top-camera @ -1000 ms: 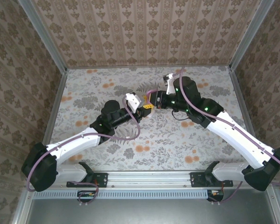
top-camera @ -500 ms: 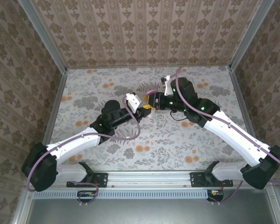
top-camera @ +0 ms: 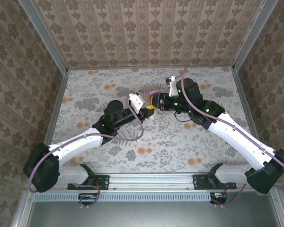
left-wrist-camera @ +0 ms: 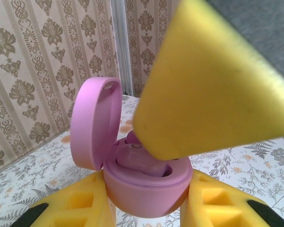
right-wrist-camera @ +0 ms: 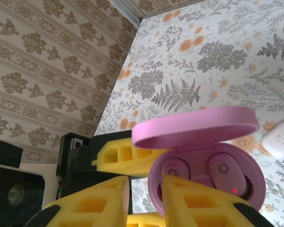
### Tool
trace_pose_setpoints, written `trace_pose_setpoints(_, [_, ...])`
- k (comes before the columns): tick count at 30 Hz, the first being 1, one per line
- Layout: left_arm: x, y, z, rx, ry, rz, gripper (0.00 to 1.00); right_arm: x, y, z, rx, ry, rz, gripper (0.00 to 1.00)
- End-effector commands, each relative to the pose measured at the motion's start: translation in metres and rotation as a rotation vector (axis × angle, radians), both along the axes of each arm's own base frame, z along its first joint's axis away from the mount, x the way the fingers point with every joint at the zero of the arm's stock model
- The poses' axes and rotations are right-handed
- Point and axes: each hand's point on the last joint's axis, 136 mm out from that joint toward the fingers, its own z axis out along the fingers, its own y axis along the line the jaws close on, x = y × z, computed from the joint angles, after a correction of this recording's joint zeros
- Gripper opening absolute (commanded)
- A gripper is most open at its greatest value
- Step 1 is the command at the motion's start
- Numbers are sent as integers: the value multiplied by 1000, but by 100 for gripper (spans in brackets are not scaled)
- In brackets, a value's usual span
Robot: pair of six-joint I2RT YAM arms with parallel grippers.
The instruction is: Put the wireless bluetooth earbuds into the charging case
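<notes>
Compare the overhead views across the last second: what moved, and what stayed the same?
The right arm nudged in toward the left gripper, then drew back to about where it started. The left arm crept slightly forward. Otherwise unchanged: the right gripper still faces it at the centre, and the left holds the open charging case, both earbuds seated.

We see soft, even, fairly bright light over the table [top-camera: 85, 94], with only faint shadows beneath the arms [top-camera: 85, 139]. In the left wrist view the charging case [left-wrist-camera: 146, 189] is sharp, while a yellow finger [left-wrist-camera: 213, 80] close to the lens blurs heavily. The lid [left-wrist-camera: 92, 123] carries a soft sheen.
</notes>
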Motion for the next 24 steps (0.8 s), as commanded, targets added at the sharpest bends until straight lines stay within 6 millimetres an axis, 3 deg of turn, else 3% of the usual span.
trace_pose_setpoints(1, [-1,-6,28,-47,-66,-12,30,-6,-9,26,51,-94,1,29])
trace_pose_setpoints(12, [0,-9,27,-46,-60,-20,30,-6,-51,56,59,-226,-130,35])
trace_pose_setpoints(19, [-2,-7,26,-43,-53,-20,30,12,-94,44,100,-99,-286,44])
trace_pose_setpoints(24, [-4,-4,27,-50,-55,-16,30,23,-98,41,224,-21,-270,47])
